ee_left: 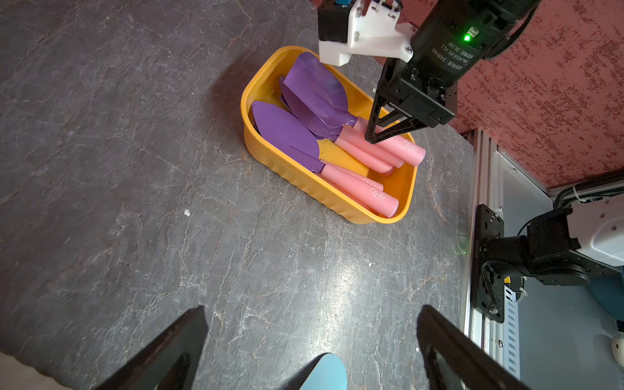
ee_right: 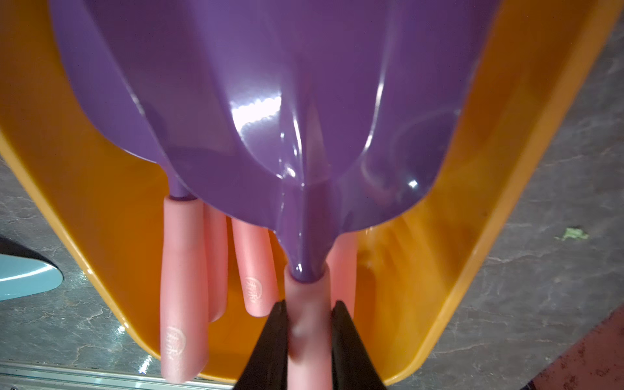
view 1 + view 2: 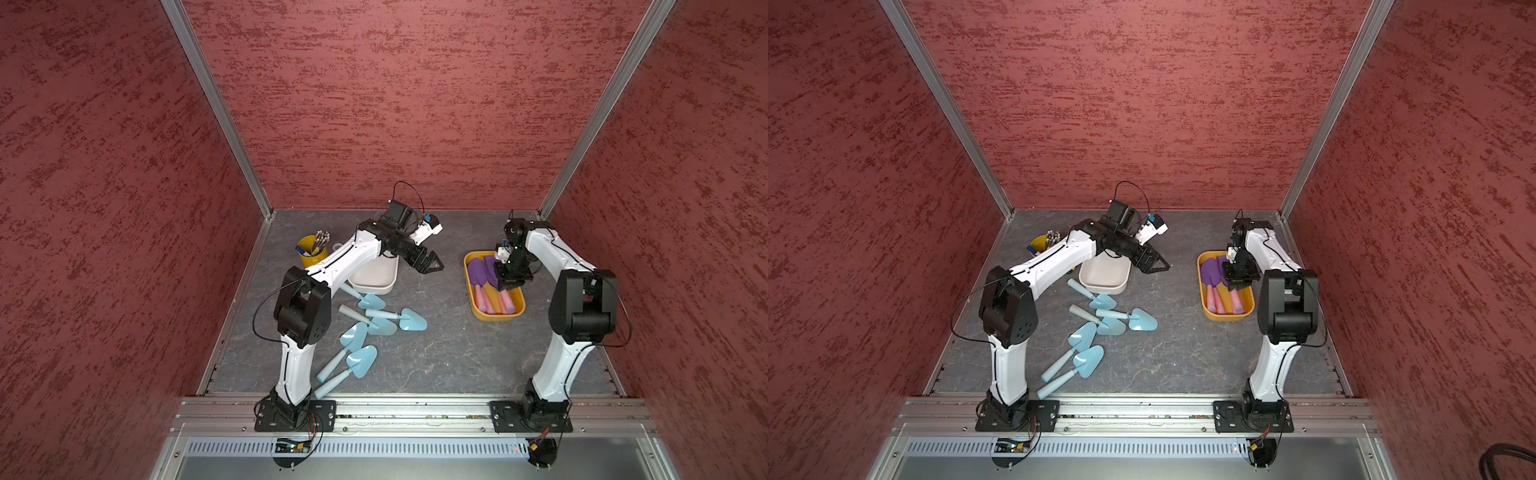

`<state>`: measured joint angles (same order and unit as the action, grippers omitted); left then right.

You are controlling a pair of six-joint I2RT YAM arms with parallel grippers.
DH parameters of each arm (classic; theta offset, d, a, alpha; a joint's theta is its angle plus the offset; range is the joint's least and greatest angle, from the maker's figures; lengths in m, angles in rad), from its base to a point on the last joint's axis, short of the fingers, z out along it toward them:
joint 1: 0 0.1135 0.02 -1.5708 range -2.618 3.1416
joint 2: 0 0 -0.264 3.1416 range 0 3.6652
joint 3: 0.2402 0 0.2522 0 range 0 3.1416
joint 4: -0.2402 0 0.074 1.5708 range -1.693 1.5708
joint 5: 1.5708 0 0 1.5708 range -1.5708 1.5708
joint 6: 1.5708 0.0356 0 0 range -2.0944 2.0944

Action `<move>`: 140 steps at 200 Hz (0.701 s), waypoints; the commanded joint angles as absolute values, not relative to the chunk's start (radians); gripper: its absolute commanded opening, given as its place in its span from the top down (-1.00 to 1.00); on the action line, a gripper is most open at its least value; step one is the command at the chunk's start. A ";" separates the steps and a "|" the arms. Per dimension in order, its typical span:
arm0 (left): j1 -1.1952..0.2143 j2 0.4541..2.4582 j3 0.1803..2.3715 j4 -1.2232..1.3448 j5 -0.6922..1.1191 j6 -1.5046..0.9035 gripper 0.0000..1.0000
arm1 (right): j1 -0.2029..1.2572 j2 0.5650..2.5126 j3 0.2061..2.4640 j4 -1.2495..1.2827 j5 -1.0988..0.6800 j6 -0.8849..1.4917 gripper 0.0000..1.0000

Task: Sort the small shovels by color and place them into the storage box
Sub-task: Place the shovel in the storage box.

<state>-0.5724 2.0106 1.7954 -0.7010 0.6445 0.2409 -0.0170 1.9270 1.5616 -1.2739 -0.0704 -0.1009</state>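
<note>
- In both top views, five blue shovels [image 3: 413, 321] [image 3: 1144, 321] lie loose on the bench [image 3: 449, 357] at the left, on the near side of the white box [image 3: 374, 282] [image 3: 1104, 278]. Three point their blades right. The two nearest point theirs far-right, with handles near-left.
- The purple shovels [image 3: 476, 272] [image 3: 1208, 272] lie in the yellow box [image 3: 498, 316] [image 3: 1225, 316] at the right. Their long axes run far to near, with blades far and pink handles near. The right end effector [image 3: 509, 286] [image 3: 1239, 286] reaches down into that box. The left end effector [image 3: 434, 266] [image 3: 1160, 266] hangs between the two boxes.
- Left wrist: the left end effector [image 1: 312, 310] is spread wide and empty over bare bench. The right end effector [image 1: 381, 135] is clamped on the pink handle of the top shovel [image 1: 314, 87].
- Right wrist: the right end effector [image 2: 309, 305] pinches the top shovel [image 2: 270, 101] by its handle just behind the purple neck. The other handles lie parallel to it in the yellow box [image 2: 472, 236].
</note>
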 commanded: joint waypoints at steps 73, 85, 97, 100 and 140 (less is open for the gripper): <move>-0.574 2.010 1.790 -0.713 0.625 0.261 -0.99 | -0.029 1.992 1.626 -1.341 -0.011 -0.083 1.00; -0.574 2.009 1.788 -0.712 0.625 0.261 -0.99 | -0.029 1.996 1.627 -1.341 -0.011 -0.082 1.00; -0.574 2.008 1.786 -0.712 0.624 0.262 -0.99 | -0.029 1.999 1.628 -1.340 -0.010 -0.083 1.00; -0.574 2.007 1.786 -0.713 0.623 0.262 -0.99 | -0.029 2.000 1.627 -1.340 -0.009 -0.082 1.00; -0.574 2.002 1.778 -0.713 0.620 0.265 -0.99 | -0.029 2.009 1.633 -1.337 0.000 -0.078 0.96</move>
